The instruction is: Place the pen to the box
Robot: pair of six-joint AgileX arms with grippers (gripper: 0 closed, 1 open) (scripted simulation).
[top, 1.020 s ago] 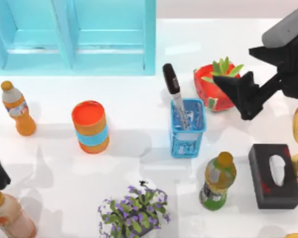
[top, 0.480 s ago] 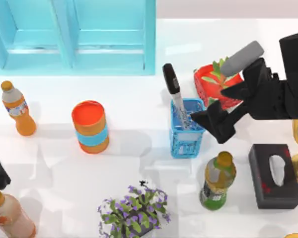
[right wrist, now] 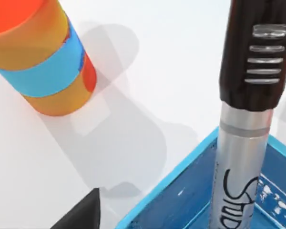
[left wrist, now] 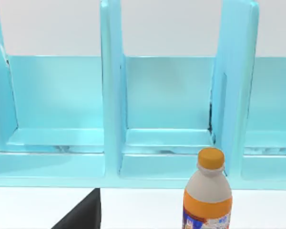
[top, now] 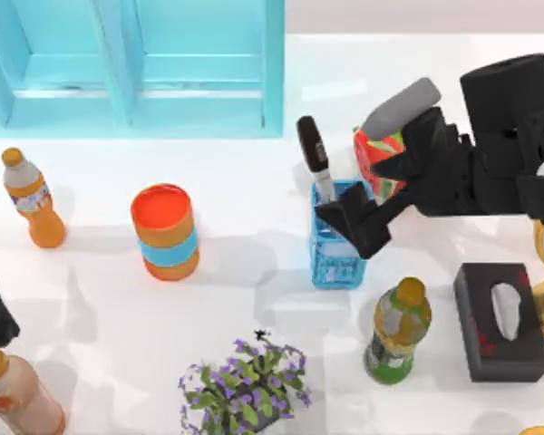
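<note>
Right tool hangs over the blue mesh holder, just beside the pen. The pen stands cap-up inside that holder, leaning toward the turquoise shelf unit behind it. Fingers look spread and gripping nothing, presumably lining up either side of the barrel for a pinch. Up close, the grey barrel runs down into the holder, the orange can well apart. Left arm sits parked far from the holder, at the desk edge; whether its tool is released or clenched, I cannot tell.

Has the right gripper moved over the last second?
Yes. In the top view the right gripper has travelled left from beside the red plant pot to the blue mesh holder, next to the pen.
</note>
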